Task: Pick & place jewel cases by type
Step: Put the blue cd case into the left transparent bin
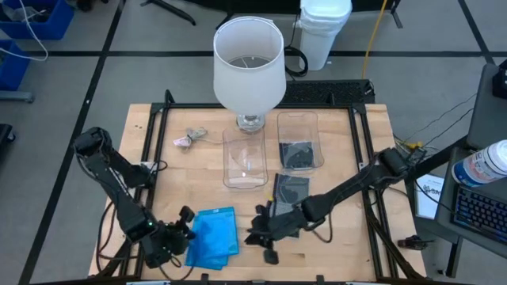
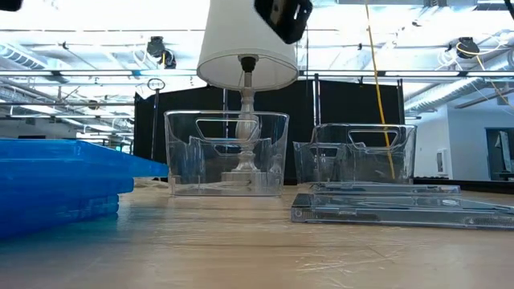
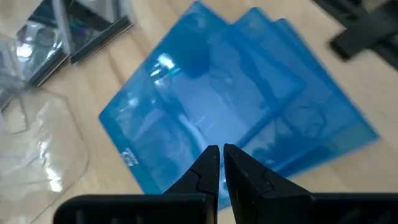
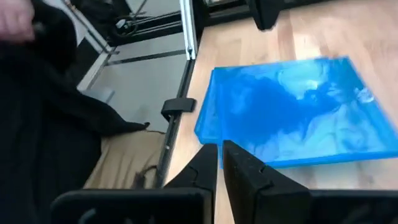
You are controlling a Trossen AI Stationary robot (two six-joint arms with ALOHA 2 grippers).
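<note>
Three bright blue jewel cases [image 1: 212, 236] [image 3: 236, 99] lie fanned in a low stack near the table's front edge. Smoky grey jewel cases [image 1: 290, 190] [image 2: 401, 210] lie flat to their right, and another grey one [image 1: 299, 154] rests in the right clear tub. My left gripper [image 1: 184, 229] [image 3: 221, 158] is shut, slanting down over the blue stack's left side. My right gripper [image 1: 257, 233] [image 4: 219, 155] is shut, just right of the blue stack and well above the table [image 2: 283, 16]. Neither holds anything.
Two clear tubs [image 1: 244, 158] [image 1: 299, 134] stand mid-table in front of a white-shaded lamp [image 1: 249, 63]. A small pinkish-grey lump [image 1: 190, 138] lies far left. A black frame [image 1: 158, 119] runs round the table. Bare wood [image 1: 333, 253] shows at the front right.
</note>
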